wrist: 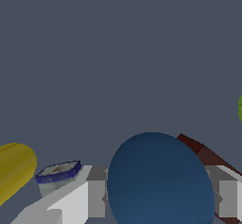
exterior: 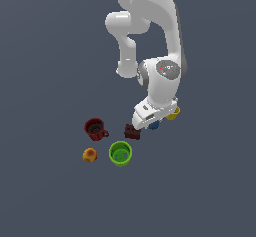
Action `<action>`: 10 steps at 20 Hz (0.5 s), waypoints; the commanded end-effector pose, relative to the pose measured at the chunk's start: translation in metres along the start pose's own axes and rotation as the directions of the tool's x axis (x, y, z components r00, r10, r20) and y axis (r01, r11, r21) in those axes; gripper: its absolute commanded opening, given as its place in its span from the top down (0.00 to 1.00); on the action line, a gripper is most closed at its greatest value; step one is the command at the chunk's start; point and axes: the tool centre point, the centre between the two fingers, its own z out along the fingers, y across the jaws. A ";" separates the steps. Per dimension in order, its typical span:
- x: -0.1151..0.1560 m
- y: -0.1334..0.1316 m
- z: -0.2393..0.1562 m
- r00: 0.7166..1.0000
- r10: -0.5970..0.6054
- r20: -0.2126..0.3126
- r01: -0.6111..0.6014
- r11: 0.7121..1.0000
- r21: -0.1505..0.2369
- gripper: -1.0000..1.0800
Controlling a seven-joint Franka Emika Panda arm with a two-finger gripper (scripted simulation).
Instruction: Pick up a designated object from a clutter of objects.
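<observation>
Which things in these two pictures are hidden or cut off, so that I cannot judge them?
- Blue ball: exterior view, mostly covered by the end effector.
- Yellow cup: exterior view, half behind the arm; wrist view, cut by the edge.
- End effector's grip: wrist view, the ball fills the gap between the fingers; contact cannot be told.
- Green cup: wrist view, only a sliver at the edge.

Seven small things in all: three cups, namely one dark-red mug with a handle (exterior: pixel 95 129), one bright green cup (exterior: pixel 120 153) and one yellow cup (exterior: pixel 173 113); one brown block (exterior: pixel 132 132); one orange-yellow roundish lump (exterior: pixel 89 155); one dark-blue ball (wrist: pixel 159 180); one tiny grey-blue block (wrist: pixel 57 176).
</observation>
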 end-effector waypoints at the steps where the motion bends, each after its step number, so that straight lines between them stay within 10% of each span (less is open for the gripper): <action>1: -0.016 0.014 -0.017 1.000 0.000 -0.001 0.000 1.000 0.000 1.00; 10: -0.077 0.068 -0.082 1.000 0.000 -0.003 0.000 1.000 0.002 1.00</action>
